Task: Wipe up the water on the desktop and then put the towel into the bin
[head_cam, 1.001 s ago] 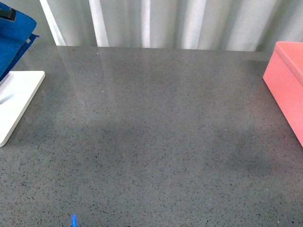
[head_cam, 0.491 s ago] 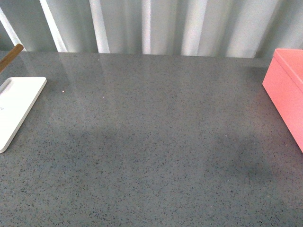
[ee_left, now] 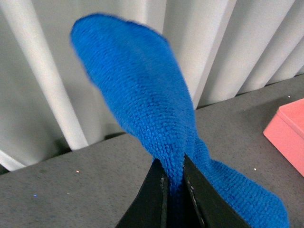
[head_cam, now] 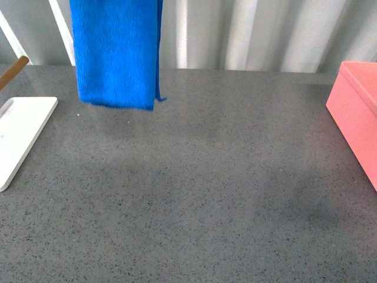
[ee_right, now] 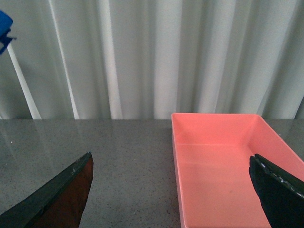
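Observation:
The bright blue towel (head_cam: pixel 116 53) hangs from above over the far left of the dark-grey speckled desktop (head_cam: pixel 194 177), its lower edge clear of the surface. In the left wrist view my left gripper (ee_left: pixel 174 176) is shut on the towel (ee_left: pixel 142 99), which bunches out past the jaws. Neither gripper shows in the front view. The salmon-pink bin (head_cam: pixel 359 112) stands at the right edge. In the right wrist view my right gripper (ee_right: pixel 171 164) is open and empty, and the bin (ee_right: pixel 223 171) lies open between its fingers and beyond them. I see no water on the desktop.
A flat white tray (head_cam: pixel 20 135) lies at the left edge, with a wooden stick (head_cam: pixel 13 72) behind it. A pale pleated curtain (head_cam: pixel 247 29) closes off the back of the desk.
The towel was at the far left corner a second ago, out of sight half a second ago, and now hangs into view from above, further right.

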Robot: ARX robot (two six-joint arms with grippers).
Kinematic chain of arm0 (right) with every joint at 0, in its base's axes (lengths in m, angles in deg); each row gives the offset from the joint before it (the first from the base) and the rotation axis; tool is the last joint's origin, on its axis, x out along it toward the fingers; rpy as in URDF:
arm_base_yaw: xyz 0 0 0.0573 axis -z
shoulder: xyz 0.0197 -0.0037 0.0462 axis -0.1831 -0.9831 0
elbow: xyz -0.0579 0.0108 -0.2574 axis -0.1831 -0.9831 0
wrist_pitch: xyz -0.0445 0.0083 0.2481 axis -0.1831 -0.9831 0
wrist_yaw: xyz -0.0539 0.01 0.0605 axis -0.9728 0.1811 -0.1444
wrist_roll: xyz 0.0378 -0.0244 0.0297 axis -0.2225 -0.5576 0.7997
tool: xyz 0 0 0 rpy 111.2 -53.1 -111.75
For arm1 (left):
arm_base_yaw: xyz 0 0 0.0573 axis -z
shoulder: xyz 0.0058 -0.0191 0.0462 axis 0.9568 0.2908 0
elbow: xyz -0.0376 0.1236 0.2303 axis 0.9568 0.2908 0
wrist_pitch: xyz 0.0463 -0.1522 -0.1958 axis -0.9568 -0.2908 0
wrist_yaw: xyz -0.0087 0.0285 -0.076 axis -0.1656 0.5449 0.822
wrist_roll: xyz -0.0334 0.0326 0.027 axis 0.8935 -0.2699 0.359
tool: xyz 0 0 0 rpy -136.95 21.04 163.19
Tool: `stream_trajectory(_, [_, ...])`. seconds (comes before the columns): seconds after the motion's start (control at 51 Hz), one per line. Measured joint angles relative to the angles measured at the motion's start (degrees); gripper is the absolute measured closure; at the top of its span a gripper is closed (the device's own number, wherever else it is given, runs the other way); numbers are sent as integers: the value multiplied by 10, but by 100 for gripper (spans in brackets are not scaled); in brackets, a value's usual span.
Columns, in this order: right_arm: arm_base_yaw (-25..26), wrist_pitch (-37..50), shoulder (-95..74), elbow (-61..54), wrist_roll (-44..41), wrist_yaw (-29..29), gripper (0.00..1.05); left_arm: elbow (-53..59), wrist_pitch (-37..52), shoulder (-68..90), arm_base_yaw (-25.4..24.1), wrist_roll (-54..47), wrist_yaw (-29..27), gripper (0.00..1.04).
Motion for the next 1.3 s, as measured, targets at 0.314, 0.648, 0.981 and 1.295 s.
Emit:
stream_trajectory(0.314, [0,0,0,0,0,0,7,134,189,39,26,81,94,101])
stream_trajectory(0.648, [0,0,0,0,0,0,7,257,458,69,95,148,141,101])
stream_trajectory(0.981, [0,0,0,0,0,0,7,294,518,61,117,194,151,101])
stream_trajectory(1.295, [50,113,-151,15,23,216,7,289,522,63,143,207,138,101])
